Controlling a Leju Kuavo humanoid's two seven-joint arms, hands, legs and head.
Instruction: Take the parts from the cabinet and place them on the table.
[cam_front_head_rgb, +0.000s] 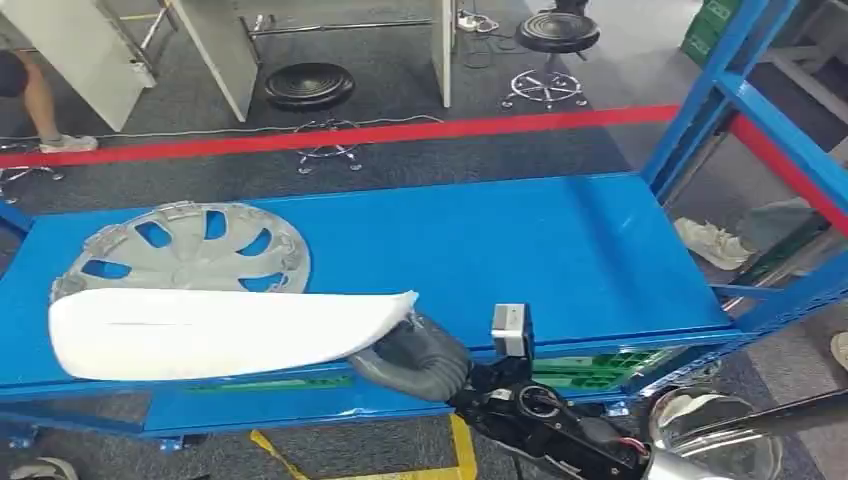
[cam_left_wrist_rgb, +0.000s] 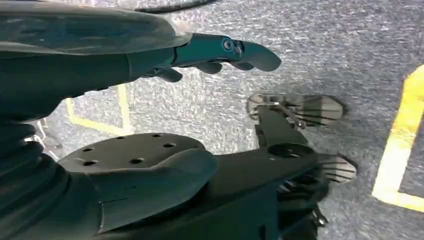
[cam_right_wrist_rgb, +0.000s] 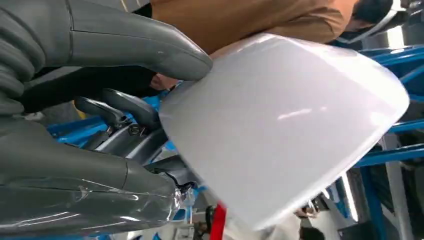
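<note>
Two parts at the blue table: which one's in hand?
The white panel, gripped by the right hand. The silver wheel cover lies flat on the table, untouched.

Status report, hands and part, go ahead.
Right robot hand grips white panel over blue table. Left robot hand hangs empty. Hubcap lies under the panel.

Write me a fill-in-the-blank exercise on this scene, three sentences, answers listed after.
1. The right hand holds a long ____ panel by one end.
2. A silver hubcap lies on the ____ table.
3. The left hand hangs over the ____, holding nothing.

Missing words: white; blue; floor
</note>
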